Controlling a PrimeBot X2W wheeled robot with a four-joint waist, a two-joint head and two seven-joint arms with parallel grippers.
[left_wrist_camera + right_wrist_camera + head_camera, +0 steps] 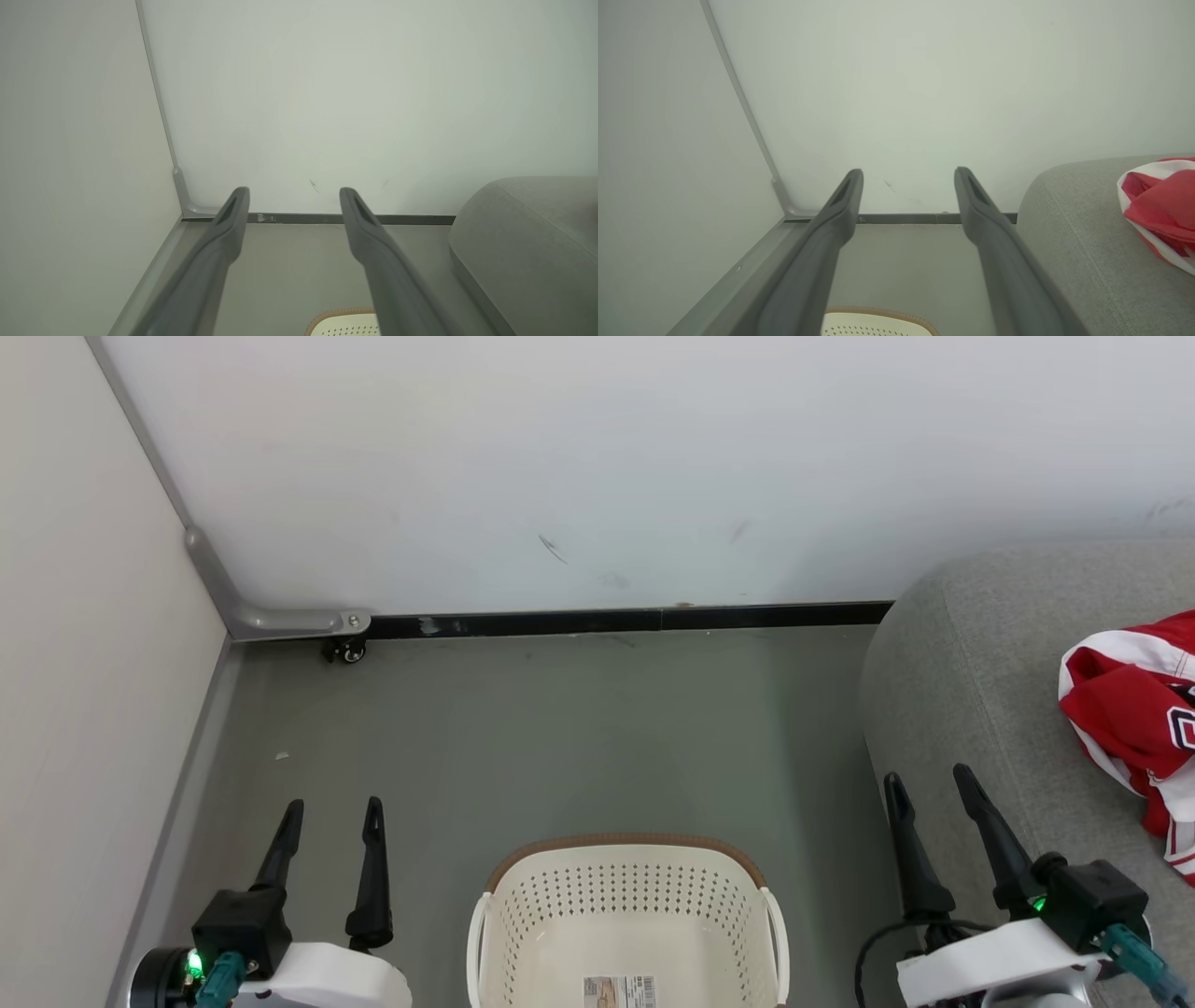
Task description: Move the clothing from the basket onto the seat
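- We see the red jersey with white bands lying on the grey sofa, well apart from the basket, on its right side.
- The part of the basket that we can see holds no clothing; only a label sticker lies on its floor. The picture edge cuts off its near part, so we cannot tell what is there.
- Our left gripper hangs to the left of the basket and our right gripper to the right of it. Both have their jaws spread wide and carry nothing.
- We judge that the task is done or nearly done; all that is left is to check the hidden near part of the basket.
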